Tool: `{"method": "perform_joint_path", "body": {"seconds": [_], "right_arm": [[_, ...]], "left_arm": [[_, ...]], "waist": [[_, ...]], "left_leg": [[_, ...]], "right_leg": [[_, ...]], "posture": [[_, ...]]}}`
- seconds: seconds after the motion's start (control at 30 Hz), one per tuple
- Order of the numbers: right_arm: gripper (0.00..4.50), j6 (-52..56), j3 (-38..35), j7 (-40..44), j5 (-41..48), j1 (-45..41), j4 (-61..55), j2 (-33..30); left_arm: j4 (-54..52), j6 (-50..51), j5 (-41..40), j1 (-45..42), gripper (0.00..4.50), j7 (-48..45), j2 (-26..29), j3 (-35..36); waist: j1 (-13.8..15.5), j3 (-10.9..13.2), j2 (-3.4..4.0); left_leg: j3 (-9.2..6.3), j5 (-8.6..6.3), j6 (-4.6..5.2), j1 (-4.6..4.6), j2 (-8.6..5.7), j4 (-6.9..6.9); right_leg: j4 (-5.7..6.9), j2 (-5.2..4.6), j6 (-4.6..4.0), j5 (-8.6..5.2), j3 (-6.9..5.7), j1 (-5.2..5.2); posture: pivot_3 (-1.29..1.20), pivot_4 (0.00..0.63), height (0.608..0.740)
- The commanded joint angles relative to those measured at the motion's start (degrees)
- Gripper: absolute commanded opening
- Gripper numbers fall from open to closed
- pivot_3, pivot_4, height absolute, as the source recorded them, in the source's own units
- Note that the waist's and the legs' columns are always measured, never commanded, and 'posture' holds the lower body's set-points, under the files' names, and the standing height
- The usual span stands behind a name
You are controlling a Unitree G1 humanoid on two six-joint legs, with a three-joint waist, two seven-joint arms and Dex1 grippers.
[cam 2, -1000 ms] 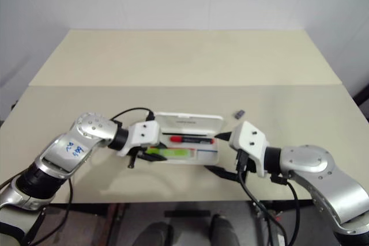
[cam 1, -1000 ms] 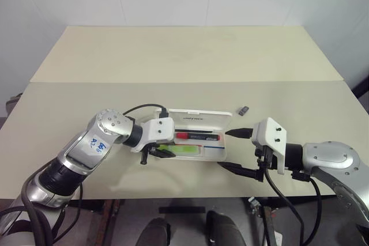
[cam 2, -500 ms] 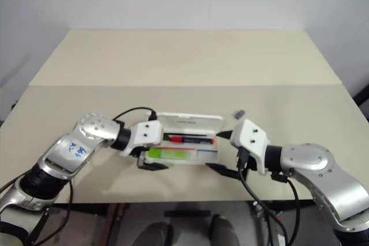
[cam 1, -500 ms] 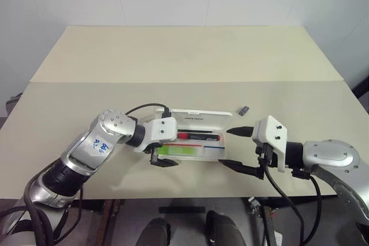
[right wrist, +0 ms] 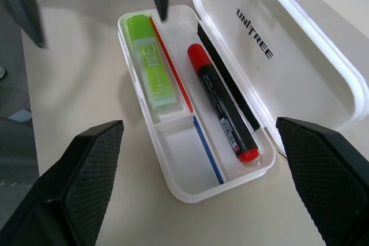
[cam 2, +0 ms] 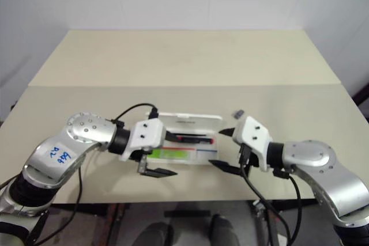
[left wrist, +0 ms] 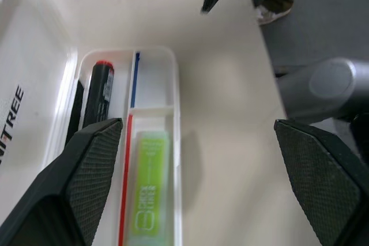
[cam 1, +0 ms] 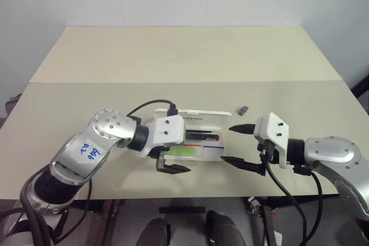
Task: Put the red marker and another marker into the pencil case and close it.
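My left gripper (cam 1: 172, 162) is now released and lifting away; the green highlighter (right wrist: 151, 62) and red marker (right wrist: 222, 103) are lying inside the pencil case (right wrist: 196, 191). My right gripper (cam 1: 241, 147) is waiting open at its right; only closing the lid (right wrist: 288, 50) is remaining.

One white pencil case (right wrist: 190, 191) lies open, holding one red marker (right wrist: 222, 103), one green highlighter (right wrist: 151, 64), one thin red strip (right wrist: 171, 64) and one thin blue strip (right wrist: 207, 149). One small grey piece (cam 1: 244, 110) sits right of centre.

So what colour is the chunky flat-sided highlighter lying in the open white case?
Lime green highlighter, clearest in the right wrist view.
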Motion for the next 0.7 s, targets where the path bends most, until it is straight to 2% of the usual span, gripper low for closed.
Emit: {"method": "perform_joint_path", "body": {"seconds": [0.03,0.17,0.43,0.6,0.7], "right_arm": [[4.50,-1.62,-0.10,1.00,-0.72,-1.30,0.05,-0.80],[4.50,-1.96,0.12,1.63,-1.06,-2.41,1.21,-0.77],[4.50,-1.95,-0.13,2.11,-1.17,-3.94,2.33,-0.63],[4.50,-1.71,-0.78,2.02,-0.77,-4.36,2.48,-0.62],[4.50,-2.55,-1.24,2.01,-1.63,-4.25,3.34,-1.01]], "left_arm": [[-4.62,3.37,-4.19,-3.04,4.46,1.59,-0.89,3.18],[-5.69,7.85,-9.69,-7.47,4.46,4.35,-4.54,6.52],[-0.84,7.37,-14.08,-14.74,4.46,8.45,-6.08,13.32],[3.19,5.24,-13.32,-16.26,4.46,9.29,-3.45,15.69],[7.37,1.03,-10.45,-15.23,4.46,9.25,1.26,18.39]], "waist": [[0.02,0.00,0.00],[0.08,0.02,-0.03],[-0.13,0.02,-0.03],[-0.09,0.02,-0.03],[-0.19,0.02,-0.03]], "left_leg": [[0.00,0.00,0.00,0.00,0.00,0.00],[-0.05,0.01,0.01,-0.01,-0.02,0.08],[-0.03,0.03,-0.04,0.05,-0.01,0.07],[-0.03,0.05,-0.07,0.06,-0.01,0.08],[-0.02,0.05,-0.08,0.07,-0.01,0.03]], "right_leg": [[0.00,0.00,0.00,0.00,0.00,0.01],[-0.01,0.01,0.02,0.01,0.00,0.06],[-0.03,0.04,0.03,0.02,0.03,0.05],[-0.03,0.05,0.02,0.01,0.06,0.05],[-0.01,0.06,0.02,0.01,0.08,0.03]], "posture": [[0.00,0.150,0.740],[0.00,0.150,0.740],[0.00,0.150,0.740],[0.00,0.150,0.740],[0.00,0.150,0.740]]}}
